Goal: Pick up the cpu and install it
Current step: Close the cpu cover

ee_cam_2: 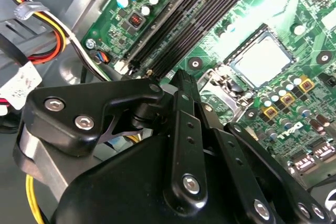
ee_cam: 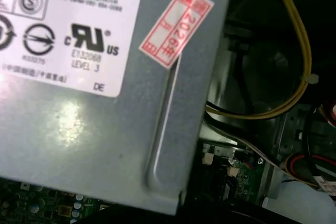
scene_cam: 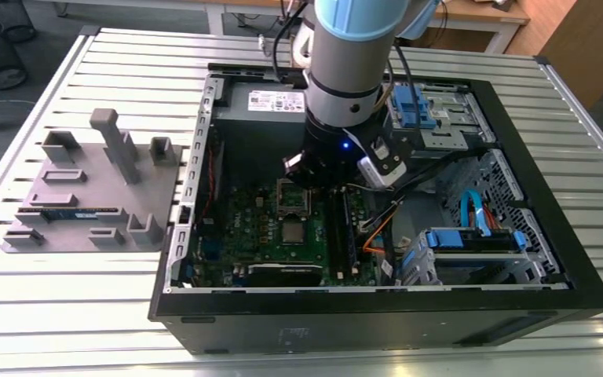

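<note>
The cpu (ee_cam_2: 261,61) is a small silvery square lying flat in its socket on the green motherboard (ee_cam_2: 294,3). In the exterior view the cpu (scene_cam: 293,230) sits near the middle of the board, just in front of the raised metal socket frame (scene_cam: 293,200). My gripper (ee_cam_2: 184,82) hangs low over the board beside the socket, close to the frame's hinged metal (ee_cam_2: 220,85) and apart from the cpu. In the exterior view the gripper (scene_cam: 312,184) is mostly hidden under the wrist, inside the open computer case (scene_cam: 280,322).
Black memory slots (ee_cam_2: 199,9) run along the board beside the socket. The grey power supply box (ee_cam: 105,129) and yellow and red cables (ee_cam: 294,77) crowd the back. Drive bays with blue clips (scene_cam: 469,236) fill the case on the exterior view's right. A grey parts holder (scene_cam: 92,196) stands outside the case.
</note>
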### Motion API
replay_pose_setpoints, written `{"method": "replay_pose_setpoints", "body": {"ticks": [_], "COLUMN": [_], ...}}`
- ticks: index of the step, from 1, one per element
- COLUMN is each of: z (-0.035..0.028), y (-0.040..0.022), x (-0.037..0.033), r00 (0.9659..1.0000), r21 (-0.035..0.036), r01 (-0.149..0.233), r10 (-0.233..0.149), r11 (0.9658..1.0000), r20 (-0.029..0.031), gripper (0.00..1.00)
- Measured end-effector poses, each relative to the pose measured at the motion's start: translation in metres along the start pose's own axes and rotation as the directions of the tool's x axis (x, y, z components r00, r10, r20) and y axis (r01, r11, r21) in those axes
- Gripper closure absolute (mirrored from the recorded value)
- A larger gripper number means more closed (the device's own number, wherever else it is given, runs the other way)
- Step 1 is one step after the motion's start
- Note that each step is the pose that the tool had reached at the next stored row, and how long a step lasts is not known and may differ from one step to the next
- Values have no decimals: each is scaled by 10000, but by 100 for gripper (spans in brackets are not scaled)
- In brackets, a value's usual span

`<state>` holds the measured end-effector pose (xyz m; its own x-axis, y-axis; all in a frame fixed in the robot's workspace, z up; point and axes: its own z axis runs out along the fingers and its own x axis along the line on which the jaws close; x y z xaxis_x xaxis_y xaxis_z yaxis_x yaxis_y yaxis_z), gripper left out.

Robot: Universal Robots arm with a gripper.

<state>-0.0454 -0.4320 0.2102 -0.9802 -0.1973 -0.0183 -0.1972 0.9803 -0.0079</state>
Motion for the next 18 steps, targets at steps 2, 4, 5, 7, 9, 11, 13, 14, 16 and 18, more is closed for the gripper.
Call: {"method": "replay_pose_setpoints", "body": {"ticks": [2, 4, 5, 7, 9, 11, 13, 14, 16, 18], "z": [2, 5, 6, 8, 9, 11, 14, 17, 28, 37], "y": [29, 57, 61, 67, 79, 98, 116, 126, 139, 146], "x": [-8, -15, -19, -30, -41, -48, -55, -59, -64, -65], "r00": [10000, 10000, 10000, 10000, 10000, 10000, 10000, 10000, 10000, 9998], "r21": [0, 0, -1, 0, -1, 0, 0, -1, -4, -5], "r01": [0, 0, 2, 0, -1, 0, 1, 9, 80, 206], "r10": [0, 0, -2, 0, 1, 0, -1, -9, -80, -206], "r11": [10000, 10000, 10000, 10000, 10000, 10000, 10000, 10000, 10000, 9998], "r20": [1, 0, 1, 1, 1, 0, 0, 0, 3, 2], "gripper": [89, 89, 89, 89, 89, 89, 89, 89, 89, 89]}}
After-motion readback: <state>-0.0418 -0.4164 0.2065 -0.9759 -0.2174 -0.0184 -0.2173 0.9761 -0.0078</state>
